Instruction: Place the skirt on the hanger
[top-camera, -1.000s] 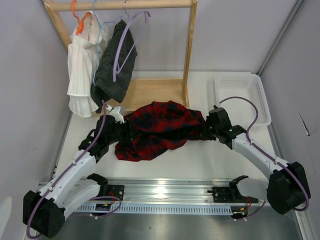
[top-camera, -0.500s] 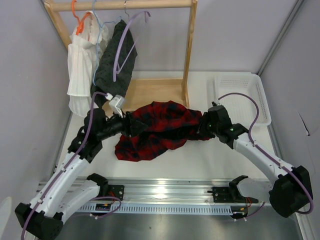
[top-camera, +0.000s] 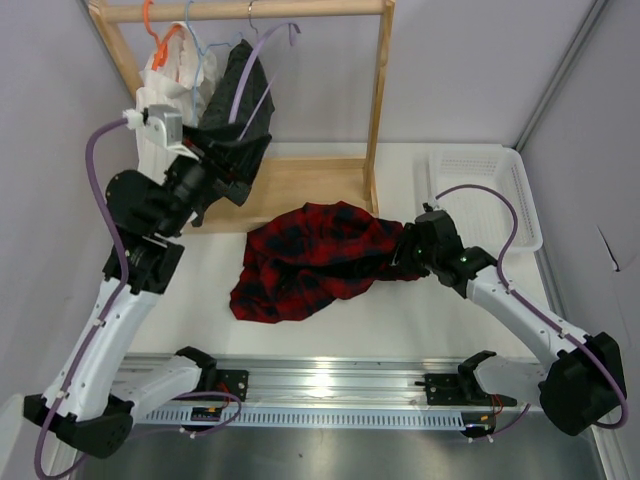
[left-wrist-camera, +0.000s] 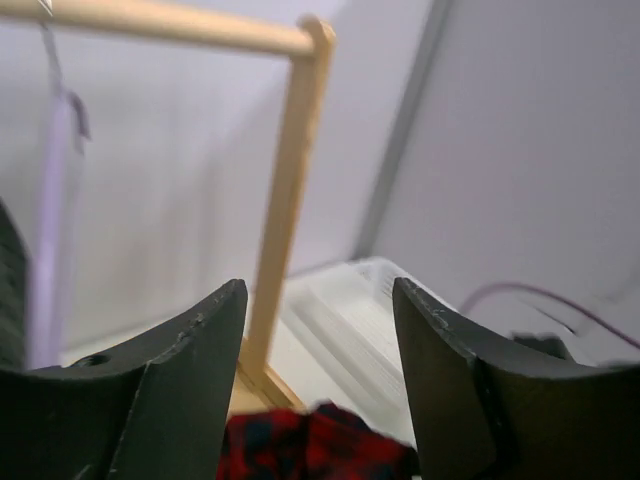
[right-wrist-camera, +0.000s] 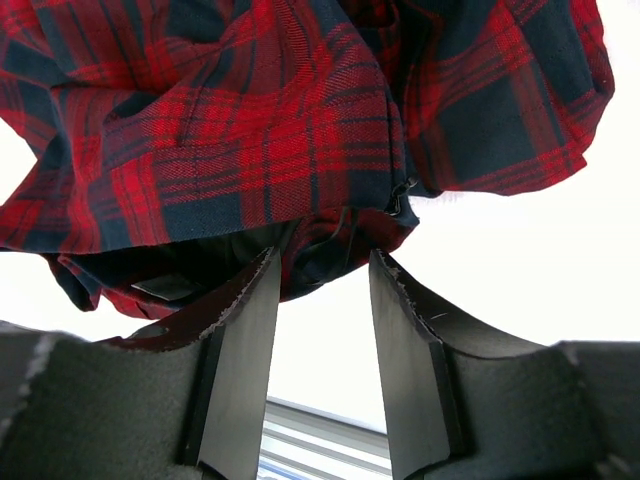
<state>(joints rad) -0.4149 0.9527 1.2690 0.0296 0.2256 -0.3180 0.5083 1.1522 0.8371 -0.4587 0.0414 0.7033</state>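
Note:
The red-and-black checked skirt (top-camera: 318, 255) lies crumpled on the white table, and its top edge shows low in the left wrist view (left-wrist-camera: 310, 448). The lilac hanger (top-camera: 254, 82) hangs from the rack's rail, in front of the dark dotted garment (top-camera: 230, 140); a lilac strip of the hanger (left-wrist-camera: 52, 220) is blurred at the left. My left gripper (top-camera: 232, 170) is raised beside that garment, open (left-wrist-camera: 320, 290) and holding nothing. My right gripper (top-camera: 405, 256) is at the skirt's right end, open (right-wrist-camera: 322, 262), with the cloth's hem (right-wrist-camera: 340, 235) just beyond its fingertips.
A wooden rack (top-camera: 378, 100) stands at the back with its base board (top-camera: 300, 185) on the table. A white pleated garment (top-camera: 165, 150) hangs on an orange hanger (top-camera: 152, 30) at the left. A white basket (top-camera: 485, 190) sits at the back right.
My left arm has left the skirt's left edge and swung up and back to the rack. The right gripper stays at the skirt's right end with its jaws now apart.

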